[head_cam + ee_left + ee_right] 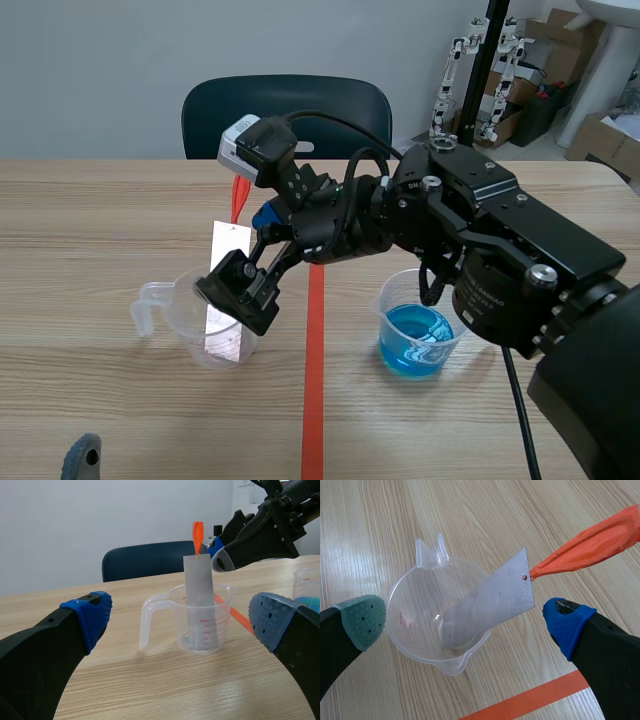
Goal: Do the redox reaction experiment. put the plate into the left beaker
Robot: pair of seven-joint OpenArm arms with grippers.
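The clear left beaker [205, 335] stands left of the tape line, its handle to the left. A grey metal plate [229, 248] stands tilted inside it, leaning on the rim, with an orange-red tag [238, 198] tied to its top. My right gripper [250, 255], reaching past the middle, hovers open over the beaker; in the right wrist view its fingers flank the plate [490, 602] and the beaker [400, 630] without touching either. My left gripper [180, 617] is open and low, facing the beaker [202, 630] and plate [198, 580] from a short distance.
A second beaker [415, 335] with blue liquid stands right of the tape line, under the right arm. A dark chair [285, 115] sits behind the table's far edge. Boxes and a stand are at the back right.
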